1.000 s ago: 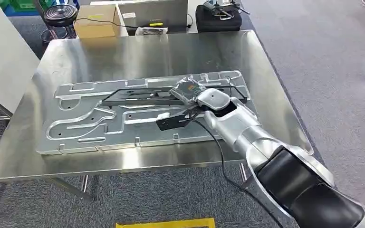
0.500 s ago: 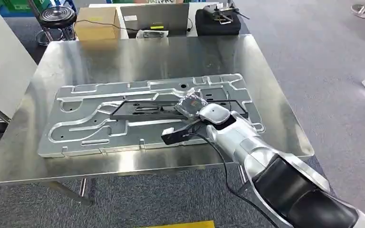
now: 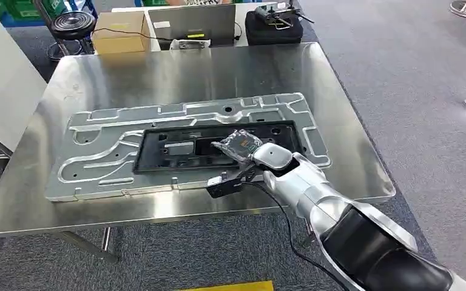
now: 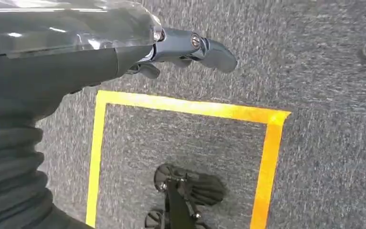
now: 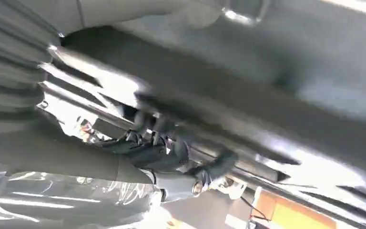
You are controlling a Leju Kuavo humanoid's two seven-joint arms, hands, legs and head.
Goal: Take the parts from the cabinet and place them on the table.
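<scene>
Right hand (image 3: pixel 241 147) clamped on black part (image 3: pixel 176 147) (over the metal plate (image 3: pixel 97 151)); risk of slipping askew on release. Left hand (image 4: pixel 171 47) hanging, fingers apart.

No words, numbers or signs can be read in these pictures. The brown box (image 3: pixel 120 32) behind the surface has a small yellow sticker, but it is too small to read. The grey case (image 3: pixel 195 23) beside it has a white label and a yellow label, and both are too tiny and blurry to make out. A strip of letters shows at the top edge above the case, but it is cut off and cannot be read.
</scene>
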